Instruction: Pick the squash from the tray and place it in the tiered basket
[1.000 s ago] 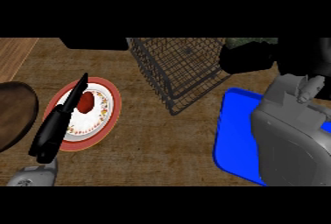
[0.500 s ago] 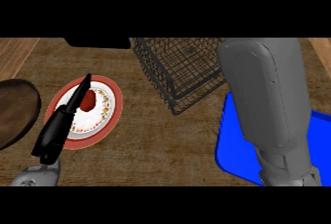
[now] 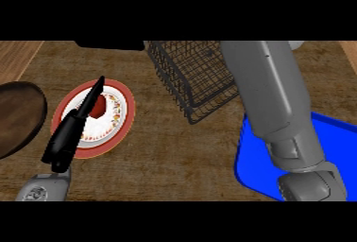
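My right arm point(image 3: 275, 113) crosses the tray point(image 3: 252, 156) toward the basket point(image 3: 188, 75); its hand is out of view.
My left hand point(image 3: 73, 127), fingers straight, hangs over the plate point(image 3: 124, 111) near the worktop's left edge.

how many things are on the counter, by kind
plate with a red item on it: 1
brown dish: 1
wire basket: 1
blue tray: 1
black object at the top edge: 1
total: 5, plus the red item; no squash in view
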Action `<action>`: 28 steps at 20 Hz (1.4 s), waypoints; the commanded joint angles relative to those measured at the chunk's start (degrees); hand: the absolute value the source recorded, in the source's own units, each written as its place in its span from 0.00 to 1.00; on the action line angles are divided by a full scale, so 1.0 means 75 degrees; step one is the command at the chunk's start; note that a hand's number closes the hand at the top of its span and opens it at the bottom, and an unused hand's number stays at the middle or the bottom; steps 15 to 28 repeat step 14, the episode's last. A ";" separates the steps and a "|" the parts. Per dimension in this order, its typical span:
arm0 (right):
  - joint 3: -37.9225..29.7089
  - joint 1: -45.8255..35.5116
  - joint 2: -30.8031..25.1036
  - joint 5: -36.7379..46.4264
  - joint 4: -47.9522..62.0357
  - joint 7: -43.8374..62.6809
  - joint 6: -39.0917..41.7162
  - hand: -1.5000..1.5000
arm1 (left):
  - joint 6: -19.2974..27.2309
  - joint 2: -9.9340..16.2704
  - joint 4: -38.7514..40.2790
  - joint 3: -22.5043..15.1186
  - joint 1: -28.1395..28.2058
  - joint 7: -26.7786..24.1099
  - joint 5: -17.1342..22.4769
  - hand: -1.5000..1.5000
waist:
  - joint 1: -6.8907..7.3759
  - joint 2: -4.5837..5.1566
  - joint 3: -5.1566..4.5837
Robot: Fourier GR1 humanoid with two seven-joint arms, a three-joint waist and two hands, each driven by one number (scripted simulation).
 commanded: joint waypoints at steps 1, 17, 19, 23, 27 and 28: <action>-0.0248 0.0020 0.0017 -0.0692 0.1051 -0.0945 -0.1679 0.00 | -0.0123 0.0144 -0.0009 0.0101 -0.0026 -0.0052 0.0069 0.50 | 0.0067 0.0015 0.0006; -0.0881 -0.0241 -0.0884 0.0748 0.0850 -0.0327 -0.4687 0.00 | 0.0050 0.0172 0.0009 0.0425 0.0543 -0.0126 0.0132 0.50 | -0.0567 -0.0223 -0.0006; -0.0881 -0.0241 -0.0884 0.0748 0.0850 -0.0327 -0.4687 0.00 | 0.0050 0.0172 0.0009 0.0425 0.0543 -0.0126 0.0132 0.50 | -0.0567 -0.0223 -0.0006; -0.0881 -0.0241 -0.0884 0.0748 0.0850 -0.0327 -0.4687 0.00 | 0.0050 0.0172 0.0009 0.0425 0.0543 -0.0126 0.0132 0.50 | -0.0567 -0.0223 -0.0006; -0.0881 -0.0241 -0.0884 0.0748 0.0850 -0.0327 -0.4687 0.00 | 0.0050 0.0172 0.0009 0.0425 0.0543 -0.0126 0.0132 0.50 | -0.0567 -0.0223 -0.0006; -0.0881 -0.0241 -0.0884 0.0748 0.0850 -0.0327 -0.4687 0.00 | 0.0050 0.0172 0.0009 0.0425 0.0543 -0.0126 0.0132 0.50 | -0.0567 -0.0223 -0.0006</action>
